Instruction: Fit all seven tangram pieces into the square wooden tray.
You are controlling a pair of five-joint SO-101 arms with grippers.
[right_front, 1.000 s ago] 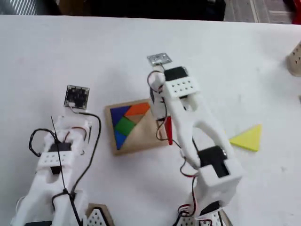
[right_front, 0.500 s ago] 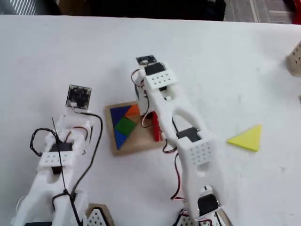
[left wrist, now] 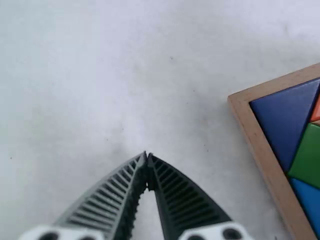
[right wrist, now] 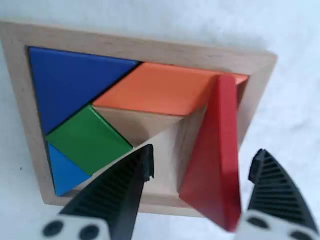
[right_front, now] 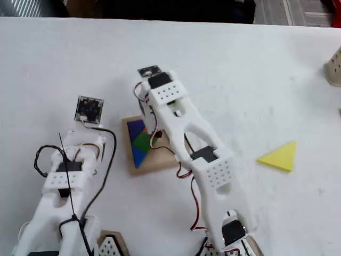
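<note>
White tabletop (right_front: 256, 64), with the right gripper (right wrist: 202, 164) poised over the square wooden tray (right wrist: 150, 47) and a red triangle (right wrist: 215, 150) only half in.

From where I stand, its jaws are spread with the red triangle lying between them, seemingly not pinched; the piece tilts, its point toward the tray's far corner and its broad end riding up over the rim nearest the gripper. Beyond the fingertips sit the big blue triangle (right wrist: 70, 85), orange parallelogram (right wrist: 165, 90), green square (right wrist: 87, 137) and small blue triangle (right wrist: 62, 170), all flat. The yellow triangle (right_front: 279, 156) lies well apart, off the arm's right side. The left gripper (left wrist: 147, 162) rests with its tips pressed together, just beside the tray's corner. My worry is that a push on the propped triangle could wedge it, tip it out over the rim, or shove the whole tray along the table.
</note>
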